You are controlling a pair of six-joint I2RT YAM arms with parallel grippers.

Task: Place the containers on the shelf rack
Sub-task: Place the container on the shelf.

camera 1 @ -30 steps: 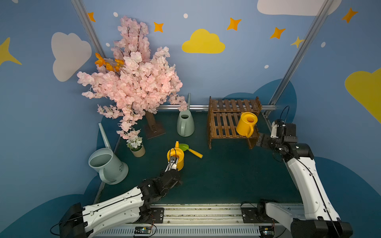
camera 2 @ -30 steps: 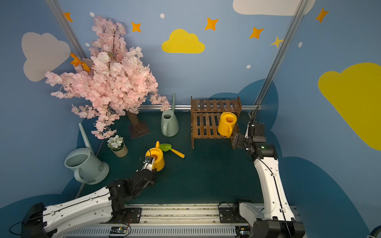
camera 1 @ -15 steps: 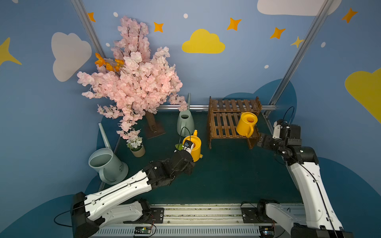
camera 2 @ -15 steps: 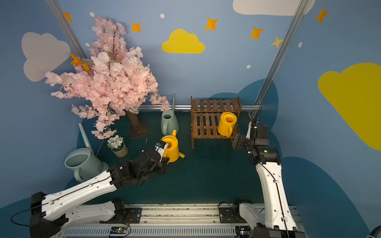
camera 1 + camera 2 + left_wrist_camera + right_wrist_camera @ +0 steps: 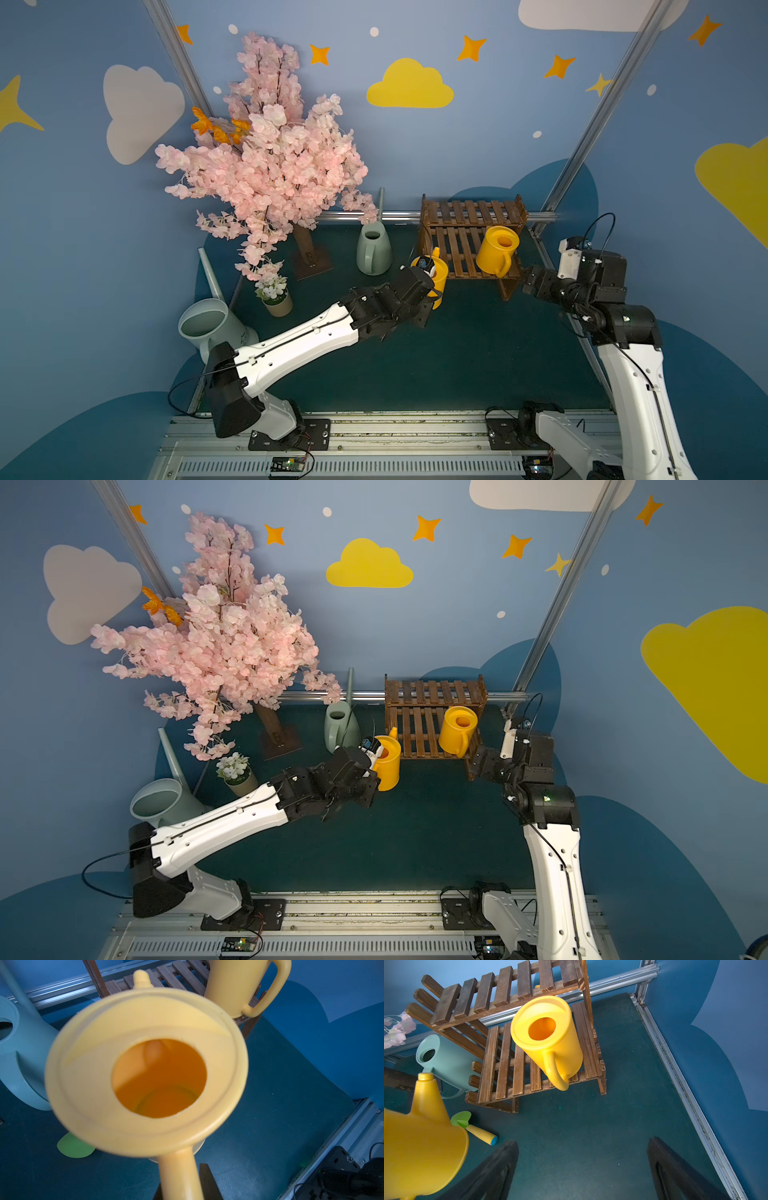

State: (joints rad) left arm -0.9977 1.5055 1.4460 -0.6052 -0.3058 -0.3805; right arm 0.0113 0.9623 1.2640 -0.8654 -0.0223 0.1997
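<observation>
Left tool tight on yellow can

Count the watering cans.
4: yellow can on the shelf rack, lower tier; second yellow can in the left hand; green can beside the rack; second green can by the flower pot.

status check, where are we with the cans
Left gripper shut on yellow can, raised beside rack. Right gripper open, empty. Lower tier holds other yellow can. Approach looks clear.

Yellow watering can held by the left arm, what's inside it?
Nothing shows inside the held yellow can: through its top hole, the left wrist view shows only bare orange wall and part of its bottom. The flat top covers the rest of the inside.
</observation>
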